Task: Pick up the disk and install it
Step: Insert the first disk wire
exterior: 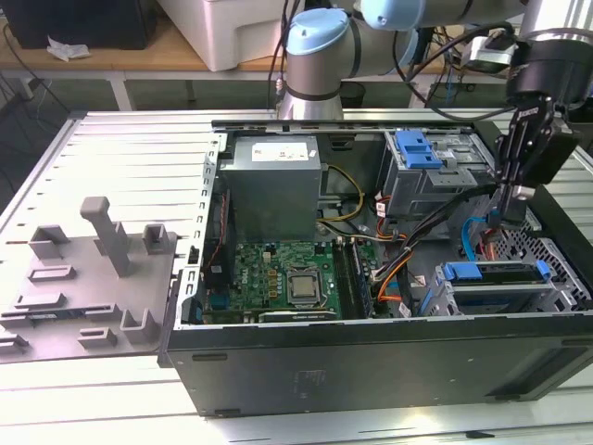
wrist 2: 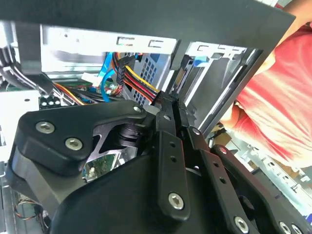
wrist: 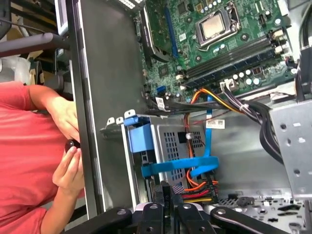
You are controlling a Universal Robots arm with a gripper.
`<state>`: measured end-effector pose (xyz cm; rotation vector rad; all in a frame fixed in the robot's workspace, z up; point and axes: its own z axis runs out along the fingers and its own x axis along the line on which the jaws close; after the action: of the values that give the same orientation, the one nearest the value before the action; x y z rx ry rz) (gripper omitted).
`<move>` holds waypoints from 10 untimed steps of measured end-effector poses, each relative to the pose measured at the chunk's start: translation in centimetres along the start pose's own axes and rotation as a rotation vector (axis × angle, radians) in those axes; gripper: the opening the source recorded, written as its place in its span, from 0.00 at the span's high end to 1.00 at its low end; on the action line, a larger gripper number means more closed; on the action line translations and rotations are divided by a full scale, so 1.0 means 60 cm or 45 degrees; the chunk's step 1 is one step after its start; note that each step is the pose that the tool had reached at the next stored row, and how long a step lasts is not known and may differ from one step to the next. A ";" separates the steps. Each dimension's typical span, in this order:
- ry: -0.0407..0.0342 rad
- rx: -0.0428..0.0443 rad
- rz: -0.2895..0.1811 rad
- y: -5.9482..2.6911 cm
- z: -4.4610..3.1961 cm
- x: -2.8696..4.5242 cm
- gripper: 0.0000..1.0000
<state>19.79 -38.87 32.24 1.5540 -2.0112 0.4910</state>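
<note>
In the exterior view the disk (exterior: 496, 275) lies flat in the grey cage (exterior: 505, 297) at the case's front right corner, with its blue carrier bracket (exterior: 468, 272) showing at the end. In the first wrist view the blue bracket (wrist: 141, 137) sits at the mouth of the perforated cage (wrist: 170, 146). My gripper (exterior: 506, 209) hangs above and just behind that cage with its fingers together. In both wrist views the gripper tips (wrist: 168, 187) (wrist 2: 169, 101) are shut right beside the red, yellow and black power cable plug (wrist: 200, 192) (wrist 2: 146, 90). Whether they pinch the plug I cannot tell.
A blue data cable (wrist: 180, 168) loops across the cage. Wire bundles (exterior: 408, 255) cross the case floor beside the motherboard (exterior: 287, 278). A second cage with a blue latch (exterior: 417, 148) stands behind. A person in a red shirt (wrist: 24, 161) stands at the case's edge, hand (wrist: 68, 165) close by.
</note>
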 end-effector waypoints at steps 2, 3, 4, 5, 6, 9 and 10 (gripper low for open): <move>0.0003 0.005 -0.006 0.004 0.001 0.001 0.83; -0.0013 0.010 -0.013 0.005 0.001 0.001 0.83; -0.0041 0.014 -0.019 0.006 0.001 0.002 0.83; -0.0075 0.017 -0.024 0.006 0.001 0.002 0.83; -0.0133 0.023 -0.032 0.006 0.000 0.003 0.83; -0.0285 0.034 -0.047 0.005 0.000 0.006 0.83; -0.0381 0.038 -0.053 0.005 0.001 0.009 0.83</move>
<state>19.39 -39.23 32.52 1.6265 -1.9982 0.4860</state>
